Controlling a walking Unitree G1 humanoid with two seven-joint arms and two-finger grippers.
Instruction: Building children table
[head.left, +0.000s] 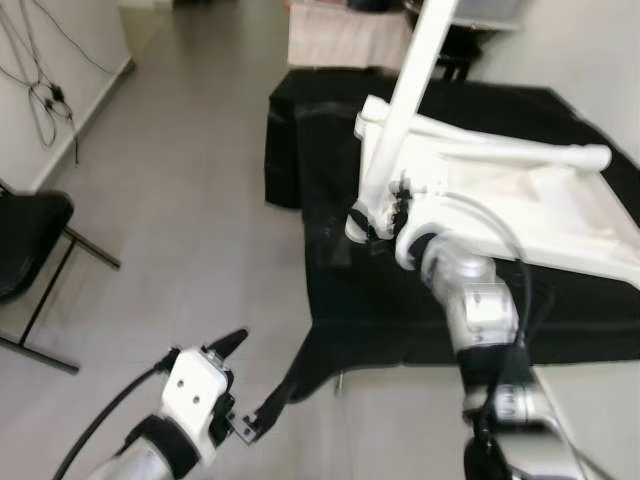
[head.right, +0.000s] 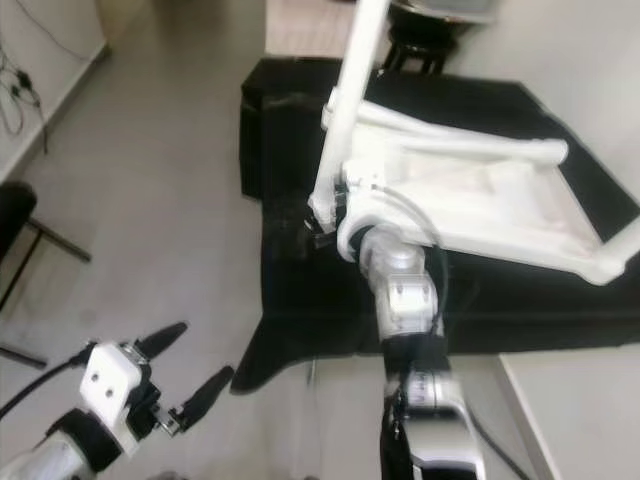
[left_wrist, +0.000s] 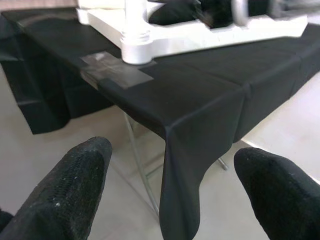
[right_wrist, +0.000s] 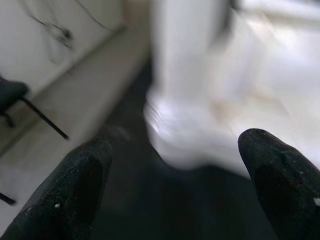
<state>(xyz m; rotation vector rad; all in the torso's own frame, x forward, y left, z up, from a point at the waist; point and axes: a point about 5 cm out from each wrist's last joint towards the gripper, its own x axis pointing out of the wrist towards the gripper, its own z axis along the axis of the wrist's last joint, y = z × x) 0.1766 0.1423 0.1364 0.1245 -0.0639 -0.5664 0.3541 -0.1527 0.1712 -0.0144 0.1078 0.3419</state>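
A white children's table (head.left: 500, 190) lies upside down on a black-draped table (head.left: 400, 310). One white leg (head.left: 405, 100) stands upright in its near left corner. My right gripper (head.left: 375, 225) is at the base of that leg, open; in the right wrist view the blurred leg base (right_wrist: 185, 100) lies just ahead of the wide-spread fingers (right_wrist: 75, 185). My left gripper (head.left: 250, 380) hangs open a little above table height, left of the black cloth's corner. Its wrist view looks at the leg's socket (left_wrist: 136, 40) and the cloth edge (left_wrist: 200, 115).
A black chair (head.left: 25, 240) stands at the left, with cables (head.left: 45, 100) on the wall behind it. The black cloth hangs down over the table's far left edge. A pale cloth-covered piece (head.left: 345, 35) sits at the back. Grey floor spreads to the left.
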